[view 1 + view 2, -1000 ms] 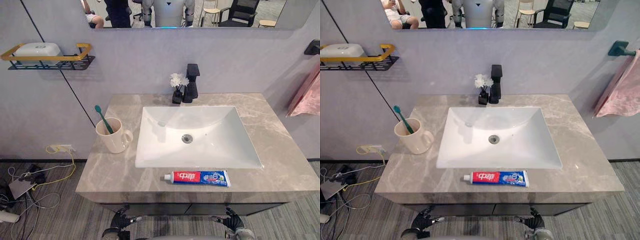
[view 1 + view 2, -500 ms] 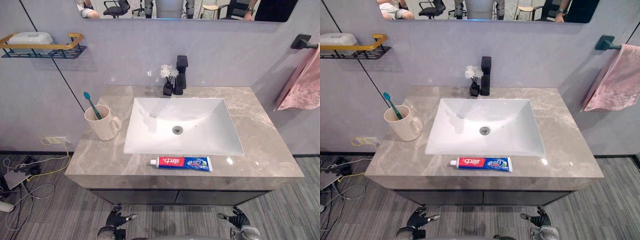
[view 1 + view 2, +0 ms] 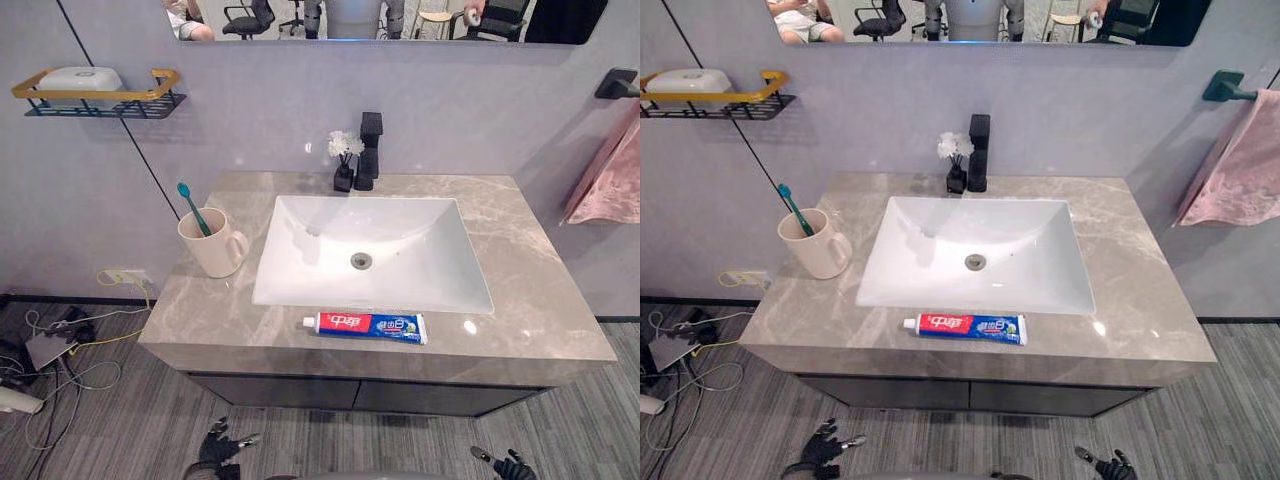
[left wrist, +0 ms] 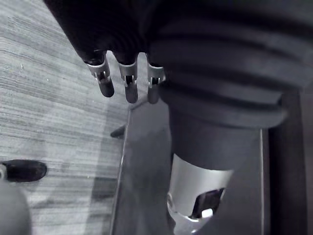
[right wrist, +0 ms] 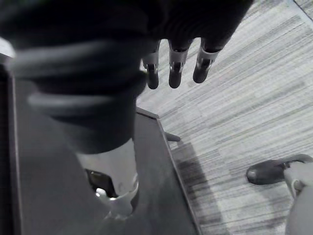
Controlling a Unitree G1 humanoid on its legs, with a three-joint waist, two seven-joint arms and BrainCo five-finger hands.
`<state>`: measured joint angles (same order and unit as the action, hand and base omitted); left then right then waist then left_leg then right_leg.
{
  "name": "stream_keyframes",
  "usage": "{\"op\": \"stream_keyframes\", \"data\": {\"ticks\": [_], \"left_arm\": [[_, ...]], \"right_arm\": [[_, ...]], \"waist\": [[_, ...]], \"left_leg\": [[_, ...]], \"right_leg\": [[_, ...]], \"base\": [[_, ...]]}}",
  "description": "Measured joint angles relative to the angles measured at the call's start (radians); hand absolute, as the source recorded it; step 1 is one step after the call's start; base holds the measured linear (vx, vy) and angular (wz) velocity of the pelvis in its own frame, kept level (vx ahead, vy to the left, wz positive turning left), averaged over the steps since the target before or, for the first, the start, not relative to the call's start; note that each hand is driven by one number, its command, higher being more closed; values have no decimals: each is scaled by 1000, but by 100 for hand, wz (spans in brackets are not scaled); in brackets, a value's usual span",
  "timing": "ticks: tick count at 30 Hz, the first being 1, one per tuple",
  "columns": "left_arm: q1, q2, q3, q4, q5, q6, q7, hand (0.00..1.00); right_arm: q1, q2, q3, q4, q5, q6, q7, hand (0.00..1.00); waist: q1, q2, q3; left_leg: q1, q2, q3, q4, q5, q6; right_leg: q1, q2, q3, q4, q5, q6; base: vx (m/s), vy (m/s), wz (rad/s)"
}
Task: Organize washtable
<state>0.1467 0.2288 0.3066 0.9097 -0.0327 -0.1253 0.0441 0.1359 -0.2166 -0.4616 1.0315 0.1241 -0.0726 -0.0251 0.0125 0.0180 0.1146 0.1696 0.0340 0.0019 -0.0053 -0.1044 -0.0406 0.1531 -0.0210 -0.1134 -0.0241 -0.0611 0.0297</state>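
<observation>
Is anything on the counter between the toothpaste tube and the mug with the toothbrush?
Nothing visible. Between the toothpaste tube and the mug there is only bare counter, beside the front left corner of the sink.

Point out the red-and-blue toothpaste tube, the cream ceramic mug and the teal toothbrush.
red-and-blue toothpaste tube [image 3: 365, 326], left eye view, mid-body.
cream ceramic mug [image 3: 212, 258], left eye view, outer wall.
teal toothbrush [image 3: 191, 203], left eye view, handle.
</observation>
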Motion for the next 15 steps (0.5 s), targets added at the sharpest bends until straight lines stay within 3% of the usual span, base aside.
{"op": "stream_keyframes", "data": {"ticks": [5,10,15], "left_arm": [[2,72,130,-144,-4,-1,22,0],[10,124,209,-557,30,1,50,0],[-17,127,194,-953,107,-14,115,0]], "right_arm": [[0,-9,-10,-25,-1,-9,12,0],[27,-2,10,-84,-20,-26,30,0],[46,19,14,-95,-26,-33,32,0]], "waist": [[3,14,7],[29,19,5],[30,26,3]], "left_leg": [[-12,-1,-16,0,4,3],[-18,-3,-32,4,4,3],[-21,-17,-70,11,7,8]], "right_leg": [[1,-2,-17,-1,-1,0],[3,-3,-33,-1,-2,0],[26,-15,-71,-2,-11,4]], "base": [[15,-7,10],[-3,-2,9],[-42,3,23]]}}
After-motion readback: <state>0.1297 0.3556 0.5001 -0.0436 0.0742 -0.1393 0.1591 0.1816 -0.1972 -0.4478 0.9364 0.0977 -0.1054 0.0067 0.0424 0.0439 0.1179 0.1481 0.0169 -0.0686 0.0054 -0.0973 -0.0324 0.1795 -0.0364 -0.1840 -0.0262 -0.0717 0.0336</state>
